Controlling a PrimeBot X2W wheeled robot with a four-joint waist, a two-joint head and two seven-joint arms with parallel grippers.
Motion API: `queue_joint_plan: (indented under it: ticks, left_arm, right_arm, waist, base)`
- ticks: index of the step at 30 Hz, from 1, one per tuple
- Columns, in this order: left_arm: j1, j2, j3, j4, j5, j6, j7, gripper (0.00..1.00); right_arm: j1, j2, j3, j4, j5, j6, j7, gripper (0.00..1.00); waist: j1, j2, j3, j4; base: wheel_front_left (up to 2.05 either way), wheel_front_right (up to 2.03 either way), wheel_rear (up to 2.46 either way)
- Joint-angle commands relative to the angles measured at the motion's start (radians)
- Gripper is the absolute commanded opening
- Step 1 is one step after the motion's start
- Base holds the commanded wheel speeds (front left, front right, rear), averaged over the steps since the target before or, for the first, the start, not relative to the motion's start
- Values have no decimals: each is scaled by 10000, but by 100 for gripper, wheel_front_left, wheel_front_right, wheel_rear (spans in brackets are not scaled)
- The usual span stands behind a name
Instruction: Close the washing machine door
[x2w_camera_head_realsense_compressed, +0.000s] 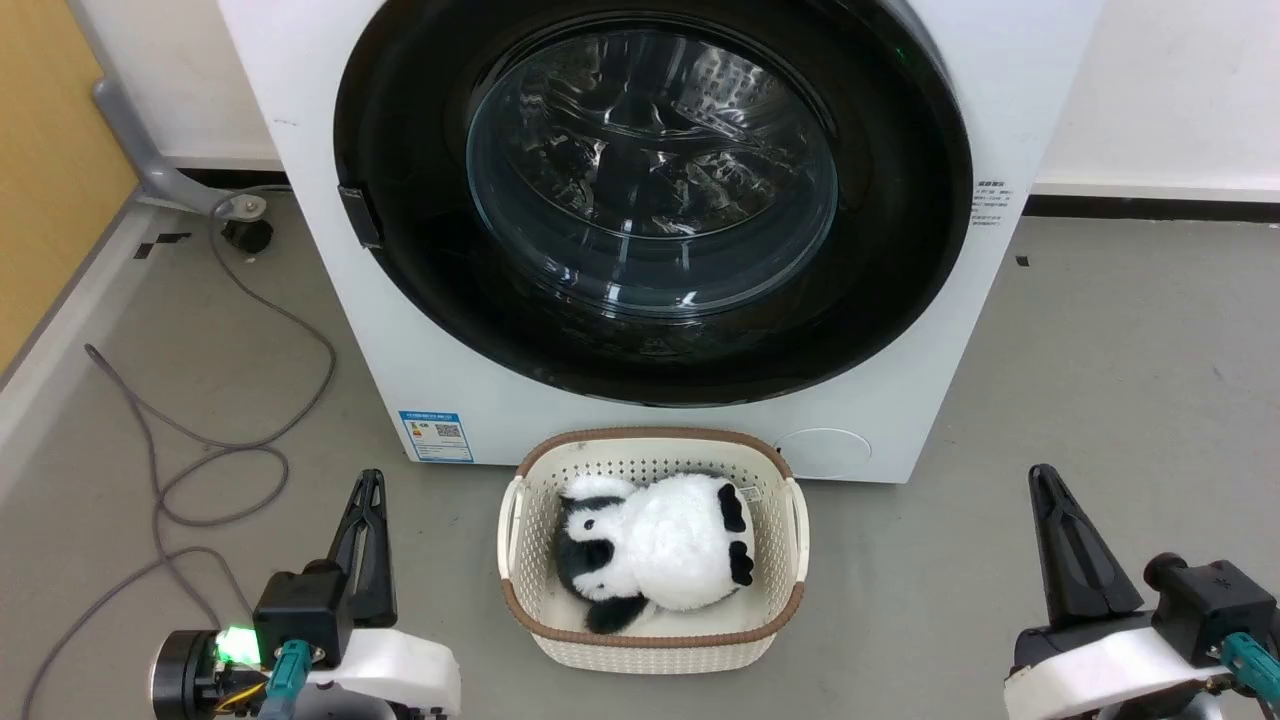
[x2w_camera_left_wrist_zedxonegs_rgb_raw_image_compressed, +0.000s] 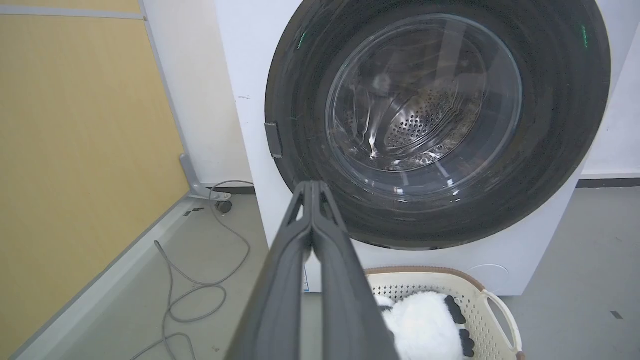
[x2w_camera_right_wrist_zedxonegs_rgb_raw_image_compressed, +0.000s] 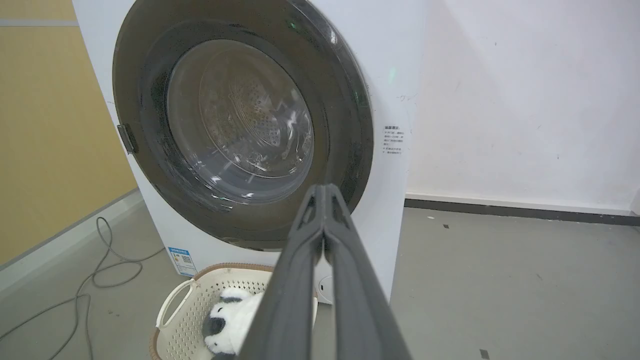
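Left gripper (x2w_camera_left_wrist_zedxonegs_rgb_raw_image_compressed: 312, 187): both long dark fingers are pressed together along their length, clenched on nothing; it hangs low over the grey floor (x2w_camera_head_realsense_compressed: 1100, 350).
Right gripper (x2w_camera_right_wrist_zedxonegs_rgb_raw_image_compressed: 325, 190): fingers likewise squeezed tight to a single point, with nothing between them.
Washing machine door (x2w_camera_head_realsense_compressed: 650, 200): straight ahead of both grippers and above their fingertips, well apart from each. The glossy black disc lies flat against the front of the machine, with no gap visible around its rim. The perforated steel drum shows through the glass bowl.
Door catch (x2w_camera_head_realsense_compressed: 360, 215): a small dark tab on the disc's edge, ahead of the left gripper and above it.
Washing machine (x2w_camera_head_realsense_compressed: 300, 120): a white box standing on the floor beyond both grippers.
Blue sticker (x2w_camera_head_realsense_compressed: 436, 436): low on the machine's front, just ahead of the left fingertips.
Cream basket (x2w_camera_head_realsense_compressed: 515, 520): on the floor between the two grippers, close against the machine's foot.
Panda plush (x2w_camera_head_realsense_compressed: 660, 545): lying inside the basket.
Grey cable (x2w_camera_head_realsense_compressed: 200, 440): looped on the floor outward of the left gripper.
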Motion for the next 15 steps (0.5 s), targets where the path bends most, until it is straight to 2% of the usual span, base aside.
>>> queue_joint_plan:
  ticks: [1, 15]
  left_arm:
    - [42, -40, 36, -48, 31, -30, 54, 0]
    - [56, -75, 120, -102, 42, -216, 361, 0]
  right_arm:
    - [-9, 18, 22, -58, -88, -3, 55, 0]
    - [-14, 24, 89, -83, -247, -4, 363, 0]
  waist:
    - [1, 0, -1, 13]
    - [1, 0, -11, 149]
  base:
    - [0, 0, 0]
    - [0, 0, 0]
